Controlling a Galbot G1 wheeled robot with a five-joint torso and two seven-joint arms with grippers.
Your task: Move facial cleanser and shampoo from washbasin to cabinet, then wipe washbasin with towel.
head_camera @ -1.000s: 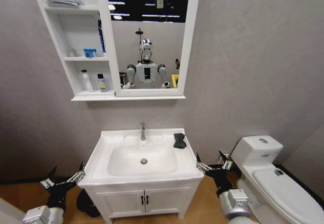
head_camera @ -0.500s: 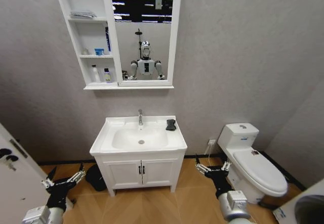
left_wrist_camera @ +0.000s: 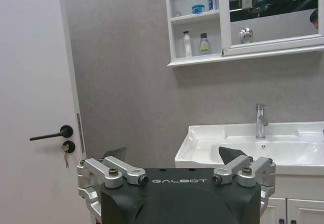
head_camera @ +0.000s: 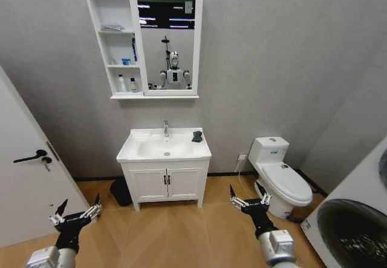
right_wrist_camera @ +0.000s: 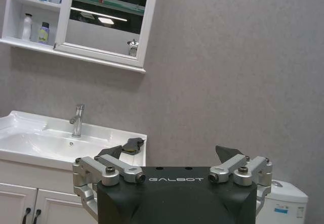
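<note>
Black to dark grey cloth forms the towel (head_camera: pixel 197 137), which lies bunched on the rear right corner of the washbasin (head_camera: pixel 134 153) rim, beside the chrome tap (head_camera: pixel 165 128). Judged by its slumped outline, it is soft, light and limp; it will probably fold under any pinch. A grasp from above at the raised middle of the bundle appears most reliable, since the glazed rim beneath looks smooth and the cloth may slide if pushed sideways.

The basin is white ceramic, rigid, with a rounded bowl and a chrome drain (head_camera: pixel 164 154). It sits on a white two-door vanity (head_camera: pixel 166 184) with black handles.

Two small bottles (head_camera: pixel 127 85) stand upright on the lowest shelf of the white cabinet (head_camera: pixel 97 38) above, next to its mirror (head_camera: pixel 166 44); their labels cannot be read. The bottle transfer therefore appears complete, and wiping is judged to remain.

The left end effector (head_camera: pixel 75 215) is held level above washbasin height, fingers spread apart, gripping nothing. The right end effector (head_camera: pixel 249 201) is held likewise, fingers apart and empty, near the toilet (head_camera: pixel 279 177). Both are well apart from the washbasin.
</note>
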